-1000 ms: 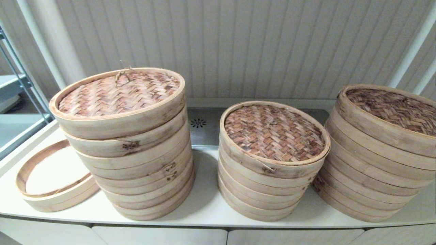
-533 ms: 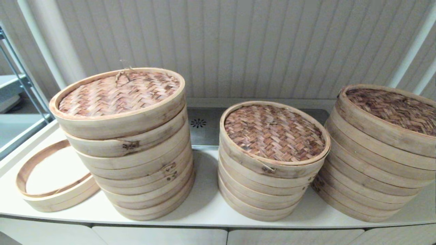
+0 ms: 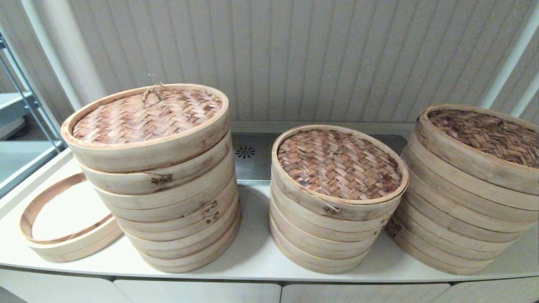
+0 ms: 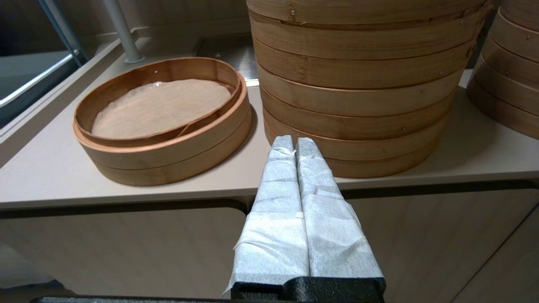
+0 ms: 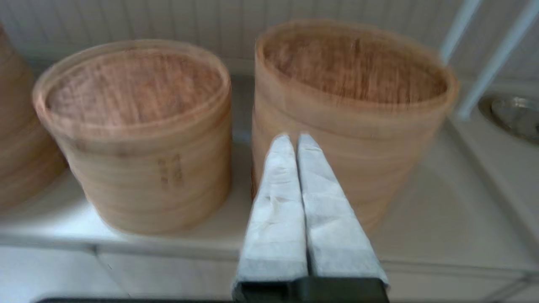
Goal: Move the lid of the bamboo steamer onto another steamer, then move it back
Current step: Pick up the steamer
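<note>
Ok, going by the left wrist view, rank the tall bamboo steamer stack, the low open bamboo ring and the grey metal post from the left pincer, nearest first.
1. Tall bamboo steamer stack, just ahead of the left pincer.
2. Low open bamboo ring, beside the stack.
3. Grey metal post, behind the ring.

Three steamer stacks crowded the counter [image 3: 252, 256]: tall left stack [image 3: 168, 202], lower middle stack [image 3: 332, 227] & right stack [image 3: 459, 219], w/ an open gap betw. left & middle but middle & right nearly touching at the base. A loose steamer ring [image 3: 67, 244] lay just beside the left stack, filling that end of the counter. Space above all the woven lids was open, w/ the wall panel [image 3: 294, 63] close behind, & a narrow bare strip ran along the counter's front edge.
</note>
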{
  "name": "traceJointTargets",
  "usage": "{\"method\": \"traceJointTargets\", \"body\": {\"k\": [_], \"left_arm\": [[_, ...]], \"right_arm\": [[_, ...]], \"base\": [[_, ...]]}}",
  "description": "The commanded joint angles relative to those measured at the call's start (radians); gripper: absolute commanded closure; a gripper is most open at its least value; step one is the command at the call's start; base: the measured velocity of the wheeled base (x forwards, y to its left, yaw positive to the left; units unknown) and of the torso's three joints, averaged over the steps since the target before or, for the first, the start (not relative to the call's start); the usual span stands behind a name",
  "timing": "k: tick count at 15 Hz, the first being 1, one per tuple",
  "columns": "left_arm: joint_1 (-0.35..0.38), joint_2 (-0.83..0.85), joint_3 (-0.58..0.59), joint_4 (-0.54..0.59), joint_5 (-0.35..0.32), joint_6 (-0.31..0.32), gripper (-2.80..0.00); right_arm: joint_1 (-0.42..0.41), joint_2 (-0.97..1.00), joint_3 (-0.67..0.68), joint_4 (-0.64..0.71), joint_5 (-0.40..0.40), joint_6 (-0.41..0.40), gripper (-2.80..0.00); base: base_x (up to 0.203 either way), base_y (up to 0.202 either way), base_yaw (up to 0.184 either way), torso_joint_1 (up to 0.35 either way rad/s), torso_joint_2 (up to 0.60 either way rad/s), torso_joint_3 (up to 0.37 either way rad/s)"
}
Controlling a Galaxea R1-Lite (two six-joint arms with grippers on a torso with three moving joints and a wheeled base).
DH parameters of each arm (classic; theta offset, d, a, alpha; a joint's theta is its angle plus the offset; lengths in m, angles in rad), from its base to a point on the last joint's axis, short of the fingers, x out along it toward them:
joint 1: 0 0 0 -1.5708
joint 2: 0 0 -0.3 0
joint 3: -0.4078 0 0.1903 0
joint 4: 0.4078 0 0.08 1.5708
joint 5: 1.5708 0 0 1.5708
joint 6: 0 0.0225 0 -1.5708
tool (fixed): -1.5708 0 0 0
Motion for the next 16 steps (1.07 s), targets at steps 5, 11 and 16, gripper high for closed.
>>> {"method": "traceJointTargets", "body": {"k": [5, 11, 16], "left_arm": [[0.000, 0.000, 0.033, -0.001, 0.000, 0.001, 0.00], [0.000, 0.000, 0.035, 0.002, -0.002, 0.000, 0.00], [0.000, 0.000, 0.033, 0.002, 0.000, -0.009, 0.00]], "right_arm": [[-0.003, 0.347, -0.239, 0.011, 0.002, 0.011, 0.00], [0.034, 0.556, -0.376, 0.022, 0.006, 0.071, 0.00], [0.223, 0.671, -0.428, 0.063, 0.007, 0.106, 0.00]], "base": [[0.000, 0.000, 0.000, 0.000, 0.00, 0.000], [0.000, 0.000, 0.000, 0.000, 0.00, 0.000], [0.000, 0.000, 0.000, 0.000, 0.00, 0.000]]}}
